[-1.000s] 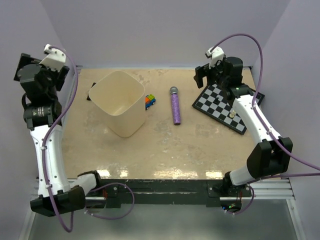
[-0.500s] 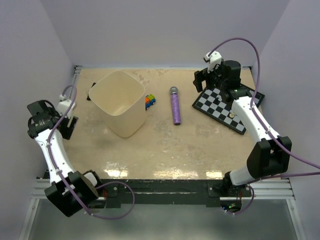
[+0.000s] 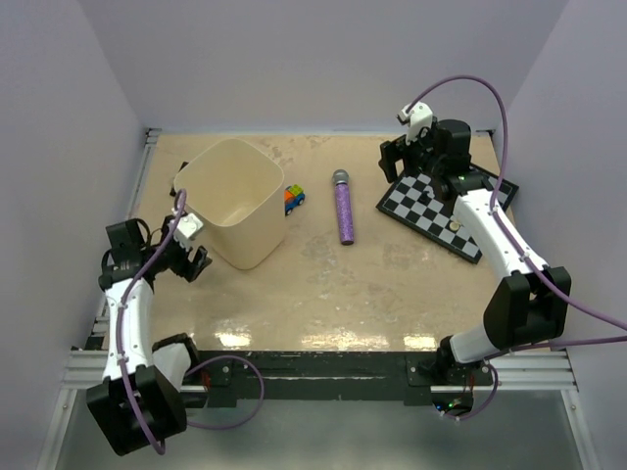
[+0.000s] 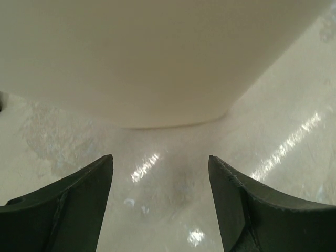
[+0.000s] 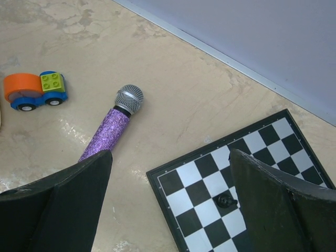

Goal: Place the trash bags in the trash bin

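Note:
The cream-beige trash bin (image 3: 233,201) stands upright at the left middle of the table, and its inside looks bare. In the left wrist view its wall (image 4: 157,58) fills the upper half. A small dark patch (image 3: 179,177) peeks out behind the bin's far left rim; I cannot tell if it is a trash bag. No bag shows elsewhere. My left gripper (image 3: 196,260) is open and empty, low over the table just short of the bin's near left wall (image 4: 160,157). My right gripper (image 3: 394,164) is open and empty above the far right of the table (image 5: 170,152).
A purple glittery microphone (image 3: 344,209) (image 5: 107,134) lies right of the bin. A small toy car (image 3: 294,199) (image 5: 34,90) sits beside the bin. A chequered board (image 3: 436,211) (image 5: 247,173) with a black piece (image 5: 226,200) lies at the right. Walls enclose three sides.
My left arm has swung down from high at the far left to low beside the bin's near left wall. The right arm has barely moved.

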Tool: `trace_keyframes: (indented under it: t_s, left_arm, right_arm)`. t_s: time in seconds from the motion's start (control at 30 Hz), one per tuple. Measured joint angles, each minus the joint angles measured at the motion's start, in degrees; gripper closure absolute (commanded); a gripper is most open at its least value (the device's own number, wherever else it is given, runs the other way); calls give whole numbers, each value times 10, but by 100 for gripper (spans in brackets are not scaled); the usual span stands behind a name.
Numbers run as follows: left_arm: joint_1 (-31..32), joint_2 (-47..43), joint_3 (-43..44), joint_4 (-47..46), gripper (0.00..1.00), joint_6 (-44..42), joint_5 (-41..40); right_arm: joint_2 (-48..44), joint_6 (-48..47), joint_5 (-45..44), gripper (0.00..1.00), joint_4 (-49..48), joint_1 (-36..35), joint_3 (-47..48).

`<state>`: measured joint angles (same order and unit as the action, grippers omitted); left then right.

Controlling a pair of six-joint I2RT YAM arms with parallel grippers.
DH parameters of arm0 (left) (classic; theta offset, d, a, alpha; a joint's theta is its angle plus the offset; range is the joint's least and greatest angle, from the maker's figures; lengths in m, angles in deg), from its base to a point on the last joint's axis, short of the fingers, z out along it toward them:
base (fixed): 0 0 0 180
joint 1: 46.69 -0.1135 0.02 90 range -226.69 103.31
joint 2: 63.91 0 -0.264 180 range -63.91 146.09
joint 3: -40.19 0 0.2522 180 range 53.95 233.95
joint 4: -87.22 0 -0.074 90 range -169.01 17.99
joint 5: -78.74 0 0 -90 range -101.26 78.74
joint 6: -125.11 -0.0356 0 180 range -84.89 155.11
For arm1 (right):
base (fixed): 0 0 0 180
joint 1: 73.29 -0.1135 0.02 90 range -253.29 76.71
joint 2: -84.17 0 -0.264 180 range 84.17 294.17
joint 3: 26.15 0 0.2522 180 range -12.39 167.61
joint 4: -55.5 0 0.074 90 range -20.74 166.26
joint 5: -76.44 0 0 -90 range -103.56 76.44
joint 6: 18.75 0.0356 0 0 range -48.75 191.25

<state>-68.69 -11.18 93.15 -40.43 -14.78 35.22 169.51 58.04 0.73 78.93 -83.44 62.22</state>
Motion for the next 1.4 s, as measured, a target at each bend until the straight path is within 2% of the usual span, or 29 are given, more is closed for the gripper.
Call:
trace_keyframes:
  t_s: [0.23, 0.47, 0.6, 0.73, 0.87, 1.0, 1.1, 1.17, 1.27, 1.4]
  left_arm:
    - [24, 40, -35, -224, 25, 178, 8]
    - [53, 122, -38, -391, 26, 281, -7]
    - [56, 184, -23, -454, 26, 308, -35]
    - [56, 231, 8, -473, 25, 306, -67]
    - [49, 238, 35, -472, 24, 279, -111]
    - [1, 262, 73, -469, 27, 268, -142]
    - [-26, 323, 132, -469, 32, 268, -172]
    - [-28, 398, 203, -466, 36, 270, -184]
    - [-18, 514, 313, -454, 39, 274, -198]
    - [4, 618, 403, -444, 43, 276, -221]
  right_arm:
    - [3, -3, -2, 2, 0, 0, 0]
    - [44, -6, -4, 2, 1, 0, 11]
    - [58, -6, -10, 2, 2, 0, 16]
    - [59, -7, -12, 2, 2, 0, 17]
    - [59, -8, -13, 2, 2, 0, 17]
    - [59, -9, -16, 2, 2, 0, 17]
    - [59, -10, -17, 2, 2, 0, 17]
    - [59, -10, -17, 2, 2, 0, 17]
    - [59, -10, -17, 2, 2, 0, 17]
    - [59, -10, -18, 2, 2, 0, 16]
